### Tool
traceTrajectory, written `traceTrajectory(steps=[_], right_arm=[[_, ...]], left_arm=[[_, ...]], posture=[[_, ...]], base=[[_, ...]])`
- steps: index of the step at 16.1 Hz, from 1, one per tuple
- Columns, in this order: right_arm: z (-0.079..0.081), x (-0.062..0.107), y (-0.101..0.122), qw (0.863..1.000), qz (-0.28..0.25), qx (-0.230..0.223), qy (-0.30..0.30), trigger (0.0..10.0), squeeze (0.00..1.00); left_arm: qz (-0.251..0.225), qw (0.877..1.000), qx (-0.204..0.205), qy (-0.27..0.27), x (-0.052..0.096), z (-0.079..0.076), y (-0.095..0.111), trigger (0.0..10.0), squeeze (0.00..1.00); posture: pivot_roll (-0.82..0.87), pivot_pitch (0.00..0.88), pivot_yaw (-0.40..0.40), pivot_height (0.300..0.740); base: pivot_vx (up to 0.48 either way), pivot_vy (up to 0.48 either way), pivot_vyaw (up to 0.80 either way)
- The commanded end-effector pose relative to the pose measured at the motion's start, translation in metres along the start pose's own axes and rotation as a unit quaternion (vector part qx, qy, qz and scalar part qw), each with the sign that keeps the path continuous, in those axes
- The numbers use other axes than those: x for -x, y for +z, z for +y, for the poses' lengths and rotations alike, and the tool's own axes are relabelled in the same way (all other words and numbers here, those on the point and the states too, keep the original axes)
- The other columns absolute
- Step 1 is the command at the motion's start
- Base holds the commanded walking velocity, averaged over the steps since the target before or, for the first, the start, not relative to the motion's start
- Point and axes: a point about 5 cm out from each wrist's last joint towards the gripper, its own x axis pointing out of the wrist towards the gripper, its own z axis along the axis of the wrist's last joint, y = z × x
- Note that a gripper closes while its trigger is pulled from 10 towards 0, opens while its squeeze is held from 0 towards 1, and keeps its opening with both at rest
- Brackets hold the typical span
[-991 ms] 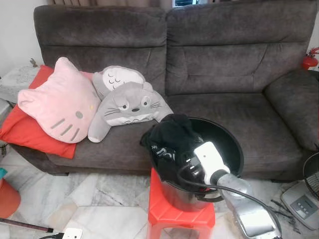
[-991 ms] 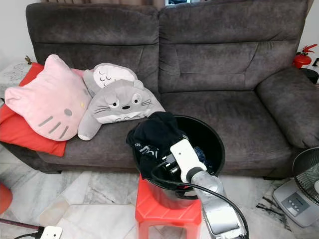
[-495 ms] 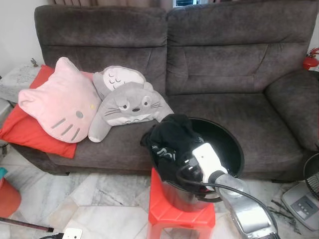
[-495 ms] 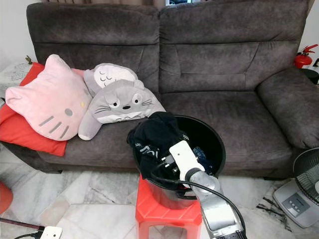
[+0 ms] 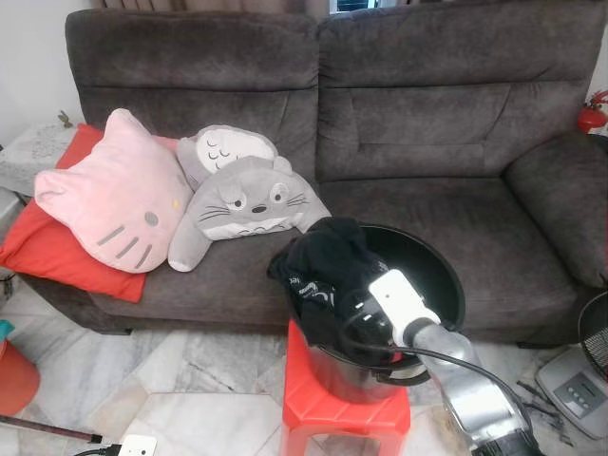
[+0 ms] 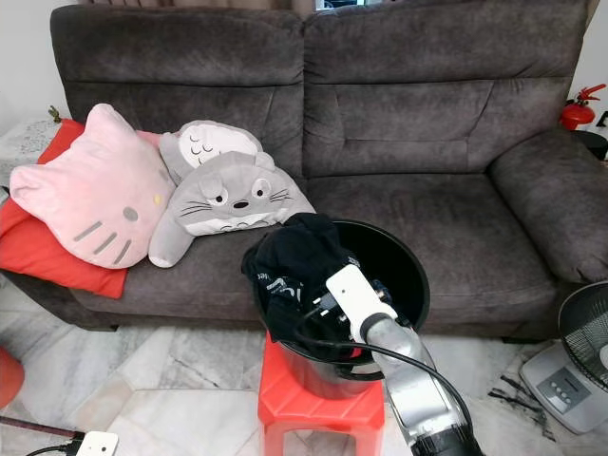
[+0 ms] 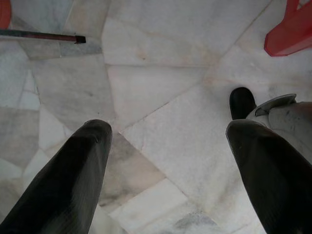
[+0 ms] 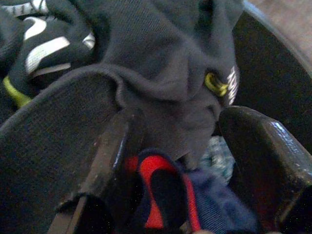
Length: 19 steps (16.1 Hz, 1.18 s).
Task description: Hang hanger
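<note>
Since a second ago my right pincer [image 8: 170, 161] has pushed deeper into the black bucket [image 5: 446, 275], lower centre, fingers spread around dark clothes [image 5: 323, 256]. No hanger is visible; hanging is not begun. My left pincer [image 7: 165, 161] hangs spread over the floor.

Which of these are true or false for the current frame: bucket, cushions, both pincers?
1. The black bucket stands on a red stool. True.
2. The right pincer hangs over bare floor. False: it reaches into the bucket, fingers apart among the dark clothes.
3. The left pincer is open above the marble floor. True.
4. The pink cat cushion lies in the bucket. False: it rests on the sofa, beside the grey plush.
5. A fan stands at the robot's right. True.
</note>
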Motion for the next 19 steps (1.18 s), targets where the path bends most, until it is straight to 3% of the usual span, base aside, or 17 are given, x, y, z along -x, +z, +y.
traceTrajectory(steps=[1,6,12,16,19], right_arm=[[-0.001,-0.003,0.004,1.0,-0.009,0.016,-0.002,10.0,0.0],[0.004,-0.012,0.01,0.999,-0.026,0.039,0.012,10.0,0.0],[0.011,-0.016,0.018,0.998,-0.042,-0.015,0.036,10.0,0.0],[0.014,-0.004,0.028,0.994,-0.074,-0.053,0.052,10.0,0.0],[0.018,0.011,0.018,0.996,-0.055,-0.023,0.07,10.0,0.0]], left_arm=[[0.006,1.0,-0.011,0.005,0.001,0.006,-0.004,10.0,0.0],[0.009,1.0,-0.013,0.006,0.002,0.007,-0.008,10.0,0.0],[0.007,1.0,-0.014,0.006,0.001,0.004,-0.005,10.0,0.0],[0.004,1.0,-0.014,0.005,0.0,0.0,-0.001,10.0,0.0],[0.004,1.0,-0.015,0.006,0.0,0.004,-0.001,10.0,0.0]], posture=[[-0.19,0.0,0.055,0.732],[-0.18,0.0,0.057,0.732],[-0.17,0.0,0.057,0.732],[-0.18,0.0,0.058,0.732],[-0.19,0.0,0.062,0.732]], base=[[0.0,0.0,0.0],[0.0,0.0,0.0],[0.0,0.0,0.0],[0.0,0.0,0.0],[0.0,0.0,0.0]])
